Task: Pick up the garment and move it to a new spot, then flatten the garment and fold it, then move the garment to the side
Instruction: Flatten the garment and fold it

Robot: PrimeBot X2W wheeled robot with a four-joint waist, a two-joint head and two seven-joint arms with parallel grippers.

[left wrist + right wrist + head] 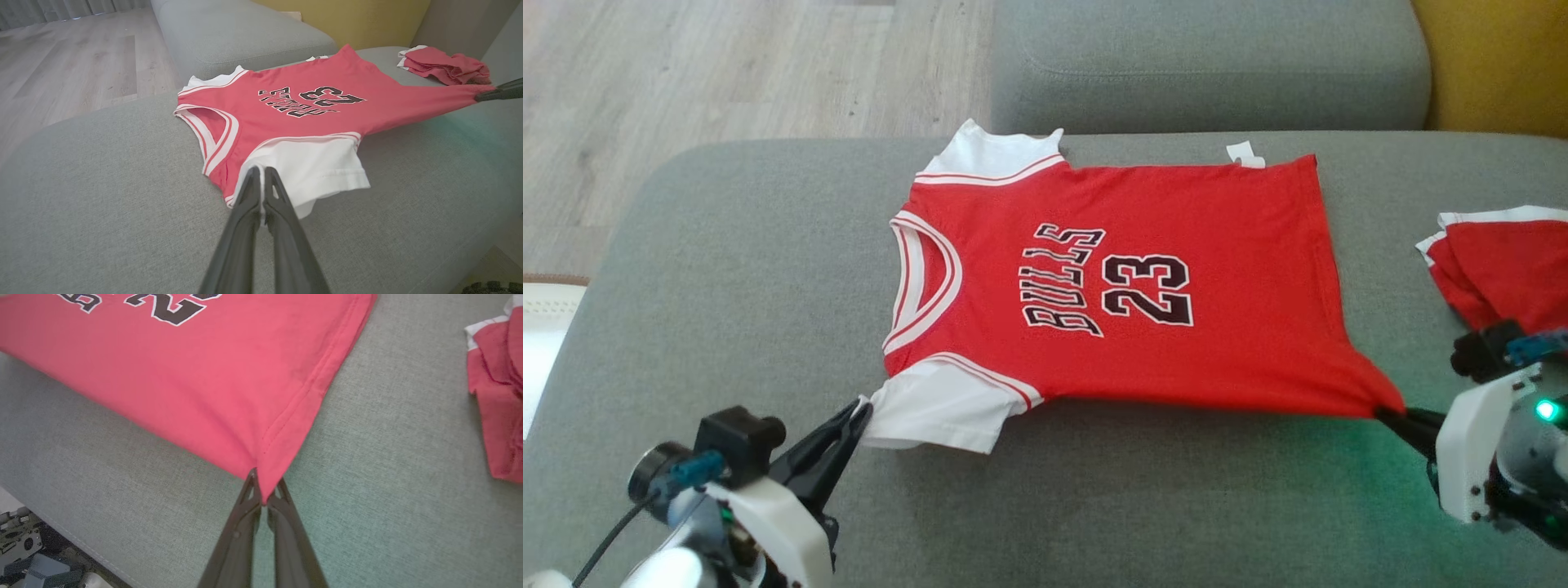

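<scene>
Off to the left, wooden floor shows past the grey sofa. The left gripper reaches in from the lower left, its fingers pressed together on the edge of the shirt's near white sleeve. The shirt lies spread front up on the sofa seat, neck to the left and hem to the right, with BULLS and 23 in black across the red chest. At the near corner of the hem the right gripper pinches the red cloth, which is drawn out into a taut point. Further right, apart from the shirt, a second red and white garment lies bunched on the same seat.
</scene>
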